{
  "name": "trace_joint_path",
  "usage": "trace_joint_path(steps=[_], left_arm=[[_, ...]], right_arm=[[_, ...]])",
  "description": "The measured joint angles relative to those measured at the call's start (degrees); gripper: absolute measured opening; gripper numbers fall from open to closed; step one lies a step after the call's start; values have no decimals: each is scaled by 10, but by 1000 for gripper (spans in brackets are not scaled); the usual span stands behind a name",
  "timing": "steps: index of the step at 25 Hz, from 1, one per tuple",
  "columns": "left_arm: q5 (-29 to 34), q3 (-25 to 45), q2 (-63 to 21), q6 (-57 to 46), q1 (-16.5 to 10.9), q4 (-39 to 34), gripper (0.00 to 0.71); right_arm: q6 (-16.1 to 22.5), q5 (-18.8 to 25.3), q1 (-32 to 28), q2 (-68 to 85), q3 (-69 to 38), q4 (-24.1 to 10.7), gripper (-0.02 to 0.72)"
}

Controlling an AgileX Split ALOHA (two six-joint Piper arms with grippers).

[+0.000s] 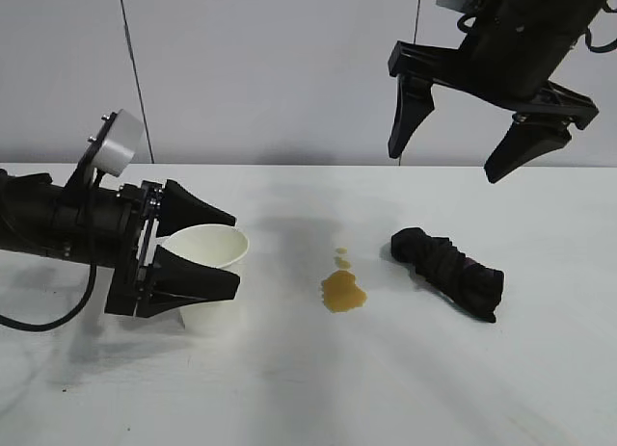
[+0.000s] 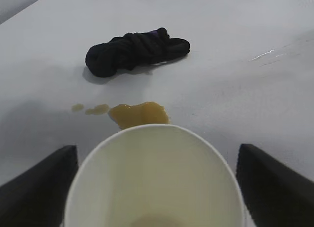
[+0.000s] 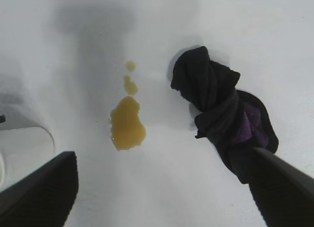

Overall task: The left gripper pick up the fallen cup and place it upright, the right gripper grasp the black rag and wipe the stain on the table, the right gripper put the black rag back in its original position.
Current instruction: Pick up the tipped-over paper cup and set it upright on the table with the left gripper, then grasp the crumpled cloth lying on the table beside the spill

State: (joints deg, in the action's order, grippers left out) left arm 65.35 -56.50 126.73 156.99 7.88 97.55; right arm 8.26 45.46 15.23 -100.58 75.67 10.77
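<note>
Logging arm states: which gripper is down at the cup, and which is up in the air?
The left gripper straddles the cup a little above the table; the right gripper hangs open high above the black rag.

The light is bright, even and soft, and it seems to come from above. The table [image 1: 405,388] shows only pale grey shadows under both arms and a small dark one beside the black rag [image 1: 449,271]. A thin glare streak lies on the table in the left wrist view. The near fingers [image 3: 39,192] in both wrist views look blurred.
</note>
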Motion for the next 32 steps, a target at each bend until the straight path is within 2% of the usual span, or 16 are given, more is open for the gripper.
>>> trace_joint_path(steps=[4,7,9,12,15,21,23,25,27,32], left_arm=[[-2,0,-21,-42,0,-1,690],[-10,0,-71,-138,0,-1,692],[-63,0,-112,-229,0,-2,693],[-180,-3,-175,-399,4,-13,693],[-248,-34,-210,-622,10,-130,693],[-265,-144,-219,-1040,53,-462,693],[-263,-166,-219,-1134,58,-538,693],[-261,-171,-219,-1199,58,-584,693],[-249,-171,-219,-1222,58,-606,693],[-229,-172,-219,-1231,58,-608,693]], right_arm=[[-1,0,0,0,0,0,652],[-4,0,0,0,0,0,652],[-4,0,0,0,0,0,652],[-4,0,0,0,0,0,652],[-5,0,0,0,0,0,652],[-18,-2,0,0,0,-4,652],[-22,-2,0,0,0,-7,652],[-24,-2,0,0,0,-13,652],[-25,-2,0,-1,0,-27,641],[4,-14,0,-23,0,-113,620]])
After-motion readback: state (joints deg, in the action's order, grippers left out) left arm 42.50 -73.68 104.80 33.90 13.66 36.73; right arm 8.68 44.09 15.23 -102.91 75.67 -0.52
